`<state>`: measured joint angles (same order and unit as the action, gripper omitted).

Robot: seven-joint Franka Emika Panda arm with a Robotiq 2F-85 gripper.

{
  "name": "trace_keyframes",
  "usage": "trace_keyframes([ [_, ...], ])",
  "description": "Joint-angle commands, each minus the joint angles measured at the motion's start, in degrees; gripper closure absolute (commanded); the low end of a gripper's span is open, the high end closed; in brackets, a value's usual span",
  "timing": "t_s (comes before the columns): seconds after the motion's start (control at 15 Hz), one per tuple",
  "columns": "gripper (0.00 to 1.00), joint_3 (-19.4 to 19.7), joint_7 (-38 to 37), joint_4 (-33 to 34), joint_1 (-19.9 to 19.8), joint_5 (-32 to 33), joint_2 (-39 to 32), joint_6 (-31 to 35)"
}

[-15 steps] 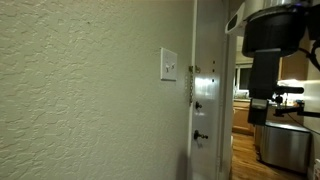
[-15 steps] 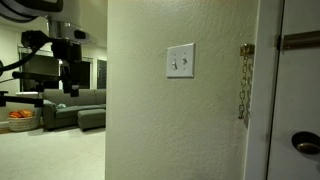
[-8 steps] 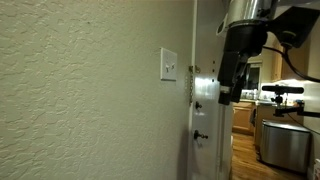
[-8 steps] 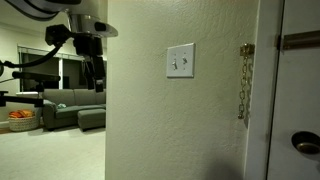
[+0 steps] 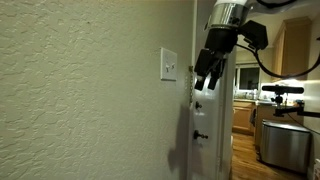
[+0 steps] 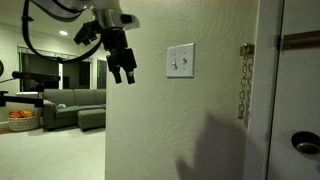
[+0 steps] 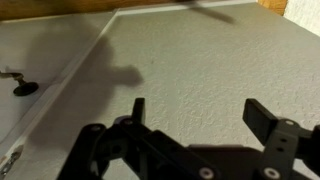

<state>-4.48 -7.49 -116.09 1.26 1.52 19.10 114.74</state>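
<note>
- Cream textured wall [image 5: 80,100] fills most of both exterior views, and it lies straight ahead of the claw, spreading across the wrist view beyond the fingertips.
- White door [image 5: 210,135] stands past the wall's edge. In the wrist view its frame runs along the claw's left side.
- Claw [image 6: 122,73] hangs off the wall in open air, touching nothing. Its jaws are spread wide and empty, and its two dark fingers [image 7: 137,110] point toward the plaster.
- Light switch plate [image 6: 180,61] is mounted flat on the wall, upright and a little taller than wide, with two small switches side by side.
- From the claw, the plate lies ahead and slightly above the fingertips, offset sideways toward the door. The wrist view shows only bare wall, so the plate is not yet in line with the fingers.
- Brass door chain [image 6: 243,85] hangs vertically at the door's edge, beyond the plate from the claw.
</note>
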Motion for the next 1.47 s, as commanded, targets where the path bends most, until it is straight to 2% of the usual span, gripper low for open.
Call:
trace_keyframes([
  [0.0, 0.00, 1.3, 2.8, 4.0, -0.6, 2.1, -3.3, 1.9],
  [0.07, 0.00, 0.8, 1.0, 2.0, 0.0, 1.0, -1.8, 0.9],
  [0.6, 0.00, 0.7, 0.7, 2.6, -0.1, 1.7, -2.9, 1.1],
  [1.27, 0.00, 2.4, -1.4, 8.6, -3.0, 6.7, -5.7, 3.0],
  [1.4, 0.25, 2.9, -1.2, 10.7, -3.1, 6.6, -7.0, 4.0],
])
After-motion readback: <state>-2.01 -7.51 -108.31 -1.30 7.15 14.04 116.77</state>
